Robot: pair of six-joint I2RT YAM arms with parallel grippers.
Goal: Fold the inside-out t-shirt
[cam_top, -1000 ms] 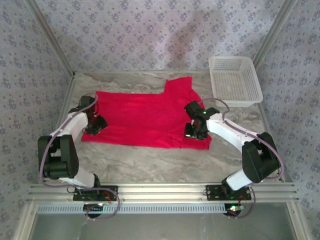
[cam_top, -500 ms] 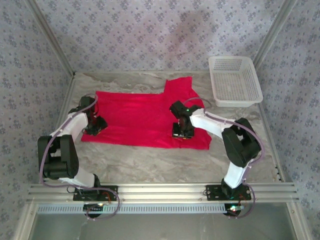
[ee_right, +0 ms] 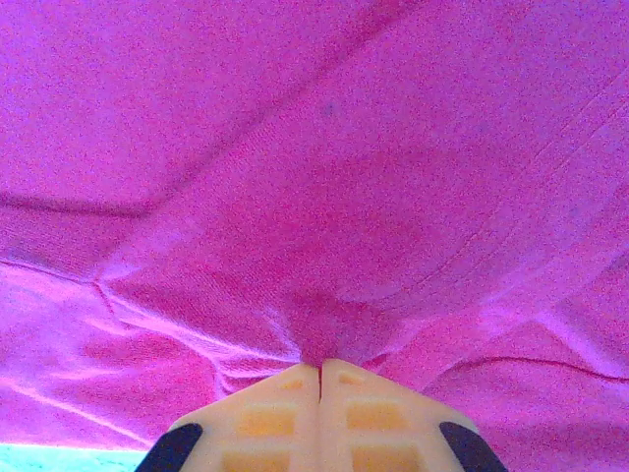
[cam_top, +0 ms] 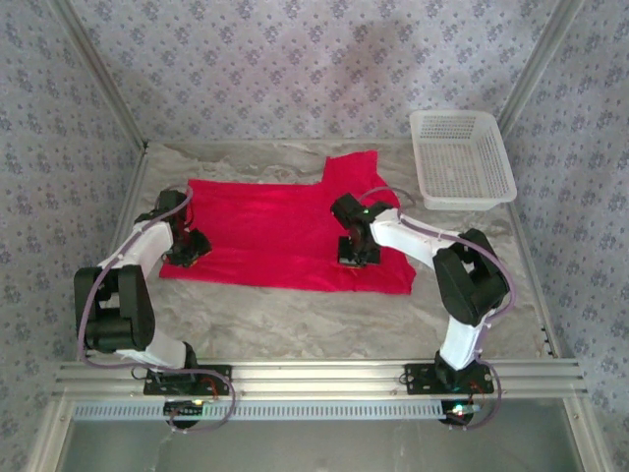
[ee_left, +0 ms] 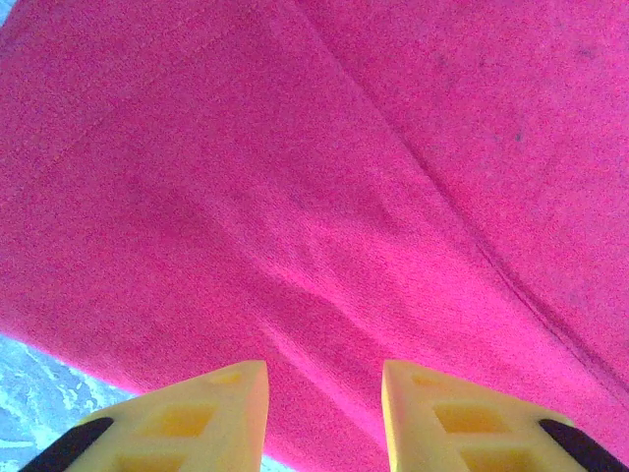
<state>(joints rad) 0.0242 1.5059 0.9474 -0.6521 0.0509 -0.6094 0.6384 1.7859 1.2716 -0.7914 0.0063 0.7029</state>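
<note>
Sprawling flat across the middle of the table (cam_top: pixel 295 315), the soft, light inside-out t-shirt (cam_top: pixel 275 231) is pinched by the closed right gripper (ee_right: pixel 320 372) near its near-edge hem, while the left gripper (ee_left: pixel 324 383) hangs parted over its left end, a likely matching hold.

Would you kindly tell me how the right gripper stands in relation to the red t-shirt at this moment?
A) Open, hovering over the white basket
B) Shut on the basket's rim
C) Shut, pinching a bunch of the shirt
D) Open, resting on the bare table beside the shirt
C: in the right wrist view the right gripper has its fingers pressed together, and the red t-shirt puckers into a small bunch right at their tips.
</note>
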